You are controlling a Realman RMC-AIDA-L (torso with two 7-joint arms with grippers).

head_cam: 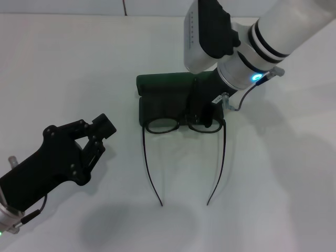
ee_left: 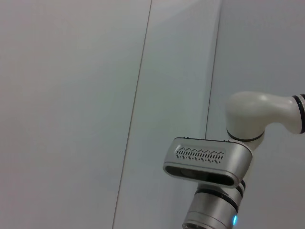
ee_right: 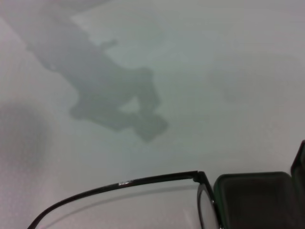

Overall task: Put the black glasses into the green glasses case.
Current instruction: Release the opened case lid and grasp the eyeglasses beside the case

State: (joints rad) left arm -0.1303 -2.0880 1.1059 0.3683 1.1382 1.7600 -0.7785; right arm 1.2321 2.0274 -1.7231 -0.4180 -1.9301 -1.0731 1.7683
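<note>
The green glasses case lies open at the table's middle, its lid toward the back. The black glasses are at the case's near edge, lenses over the rim and temple arms stretched toward me. My right gripper reaches down over the case and is shut on the glasses' front frame by the right lens. The right wrist view shows one temple arm and the case's dark interior. My left gripper is nearly closed and empty at the left, apart from both.
The white table surrounds the case. The left wrist view shows only the right arm's wrist housing against a pale wall.
</note>
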